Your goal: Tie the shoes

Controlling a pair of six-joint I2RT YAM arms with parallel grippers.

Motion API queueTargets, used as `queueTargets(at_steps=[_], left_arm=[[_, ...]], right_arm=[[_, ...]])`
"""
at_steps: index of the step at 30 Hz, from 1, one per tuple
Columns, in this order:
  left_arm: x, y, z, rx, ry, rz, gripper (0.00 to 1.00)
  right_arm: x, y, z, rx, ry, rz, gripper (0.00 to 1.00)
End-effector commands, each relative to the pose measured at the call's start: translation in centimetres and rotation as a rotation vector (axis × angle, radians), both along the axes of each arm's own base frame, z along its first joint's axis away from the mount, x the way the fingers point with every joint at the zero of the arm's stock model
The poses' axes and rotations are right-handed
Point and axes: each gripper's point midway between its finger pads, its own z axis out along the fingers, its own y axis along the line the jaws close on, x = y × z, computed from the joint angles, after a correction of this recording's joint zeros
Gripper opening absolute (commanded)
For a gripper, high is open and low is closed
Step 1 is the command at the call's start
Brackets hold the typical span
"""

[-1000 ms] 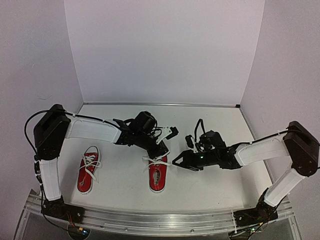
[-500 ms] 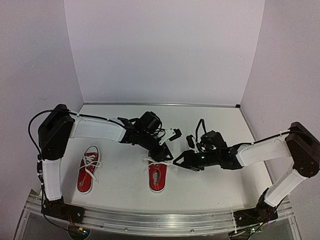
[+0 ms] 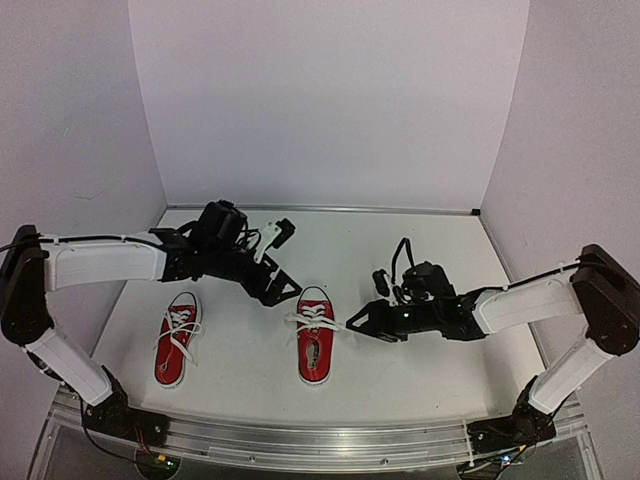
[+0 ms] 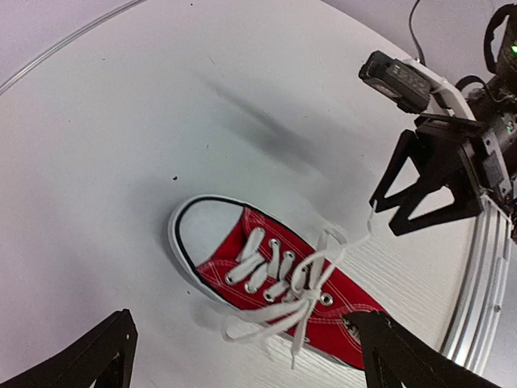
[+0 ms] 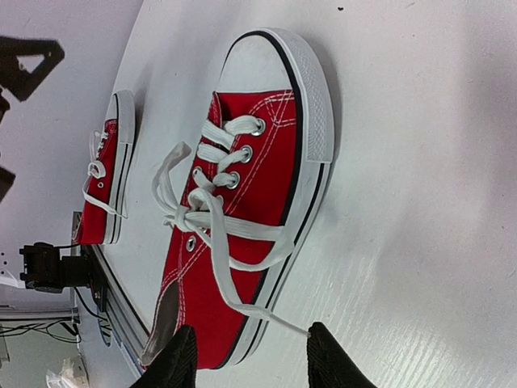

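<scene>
Two red shoes with white laces lie on the white table. The nearer-centre shoe (image 3: 316,338) (image 4: 279,279) (image 5: 242,202) has a loose knot over its tongue, with lace loops trailing off both sides. My left gripper (image 3: 278,289) (image 4: 240,317) hovers wide open above and left of this shoe, holding nothing. My right gripper (image 3: 352,322) (image 5: 251,330) sits low beside the shoe's right side, jaws apart. One lace end (image 5: 291,323) lies against the inner edge of one fingertip (image 5: 319,343). The other shoe (image 3: 177,342) (image 5: 109,170) lies further left, untouched.
White walls close in the table at the back and both sides. A metal rail (image 3: 300,440) runs along the near edge, where the arm bases stand. My right gripper (image 4: 436,186) shows in the left wrist view, close to the shoe's heel side.
My left gripper has opened wide, let go of the lace and swung back to the left, away from the centre shoe. The right arm has hardly moved.
</scene>
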Motion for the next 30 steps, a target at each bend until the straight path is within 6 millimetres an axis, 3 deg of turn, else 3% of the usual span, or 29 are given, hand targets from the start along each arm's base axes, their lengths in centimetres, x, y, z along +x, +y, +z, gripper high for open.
queueTargets(at_steps=[1, 4, 6, 8, 12, 18, 25, 30], left_arm=[[-0.8, 2.4, 1.9, -0.116, -0.006, 0.133, 1.0], [0.1, 5.7, 2.5, -0.134, -0.029, 0.342, 1.0], [0.5, 7.5, 2.5, -0.14, -0.048, 0.444, 0.99], [0.0, 7.7, 2.8, -0.163, -0.079, 0.421, 1.0], [-2.4, 5.5, 2.0, -0.16, -0.027, 0.221, 0.99], [-4.4, 3.2, -2.8, -0.071, 0.138, 0.059, 0.98], [-5.7, 1.5, -5.8, -0.039, 0.233, -0.044, 0.74], [-5.9, 0.7, -6.9, -0.039, 0.258, -0.071, 0.68]], right_arm=[[0.9, -2.9, 1.1, 0.037, -0.027, -0.12, 0.43], [1.7, -5.0, 2.1, 0.057, -0.052, -0.187, 0.46], [1.6, -4.9, 3.0, 0.061, -0.077, -0.166, 0.47], [1.2, -4.4, 3.1, 0.059, -0.072, -0.122, 0.45], [1.0, -3.9, 2.2, 0.046, -0.049, -0.091, 0.44], [1.7, -2.3, 1.3, 0.045, -0.032, -0.056, 0.45], [3.8, 0.5, 0.1, 0.057, -0.029, -0.016, 0.41], [5.3, 2.0, -0.6, 0.044, -0.042, 0.012, 0.37]])
